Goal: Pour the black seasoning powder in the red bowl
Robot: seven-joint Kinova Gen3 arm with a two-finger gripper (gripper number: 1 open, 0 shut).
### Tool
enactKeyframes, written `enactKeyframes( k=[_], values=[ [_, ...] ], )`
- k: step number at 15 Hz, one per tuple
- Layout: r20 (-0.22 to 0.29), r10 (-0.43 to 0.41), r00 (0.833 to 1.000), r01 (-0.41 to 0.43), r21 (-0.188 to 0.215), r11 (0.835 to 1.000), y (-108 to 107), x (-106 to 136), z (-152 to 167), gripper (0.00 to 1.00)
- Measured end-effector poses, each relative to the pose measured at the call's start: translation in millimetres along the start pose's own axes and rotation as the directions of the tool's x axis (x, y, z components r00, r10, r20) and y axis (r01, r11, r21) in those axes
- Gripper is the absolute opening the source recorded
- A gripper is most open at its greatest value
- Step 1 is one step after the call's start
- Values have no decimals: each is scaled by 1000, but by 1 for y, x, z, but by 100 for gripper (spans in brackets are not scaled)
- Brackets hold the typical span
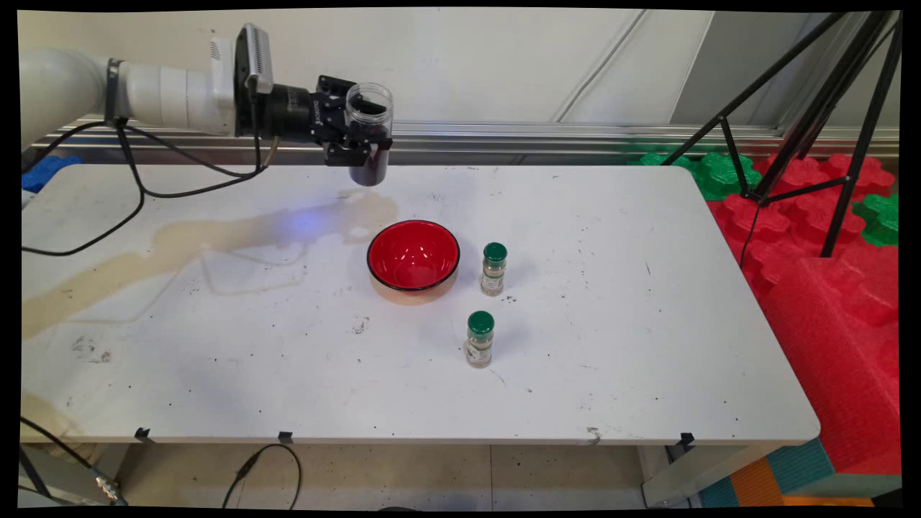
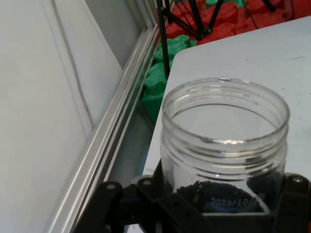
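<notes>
Gripper (image 1: 357, 147): black, two fingers, at the end of the white arm reaching in horizontally from the left, raised above the table's far edge. Jaws clenched on the jar.

Jar (image 1: 369, 133): clear plastic, threaded neck, no lid, mouth open upward. Held upright, off the table, gripped about its lower half. Dark granular contents lie in the bottom (the hand view shows them as small black grains behind the linkage (image 2: 204, 211), with the jar (image 2: 224, 145) filling the lower middle of the picture).

Bowl (image 1: 413, 257): red inside, dark rim, tan outside. Stands on the table nearer the camera than the jar and slightly to the right of it, well apart from it. Nothing visible inside.

Spice bottle, far (image 1: 493, 269): small, clear, green cap, upright, just beside the bowl on its right, not touching.

Spice bottle, near (image 1: 480, 339): same kind, green cap, upright, nearer the camera than the first and apart from both it and the bowl.

Table (image 1: 647, 345): white, scuffed, with the arm's tan shadow running from the left edge toward the bowl.

Cables (image 1: 137, 180): black, hanging from the arm over the table's left part.

Tripod (image 1: 813, 108): black legs, right of the table, over red and green foam blocks (image 1: 827, 288).
</notes>
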Motion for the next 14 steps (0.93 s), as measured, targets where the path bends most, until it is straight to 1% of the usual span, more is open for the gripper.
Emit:
enactKeyframes(
  k=[3,7,11,14],
  values=[
    [2,41,999,-41,-22,999,-6,1,8,0],
    [0,110,994,-110,-62,992,-15,0,21,0],
    [-7,184,983,-184,-104,978,-24,-3,33,0],
    [-16,241,970,-241,-136,961,-30,-6,42,0]
  ],
)
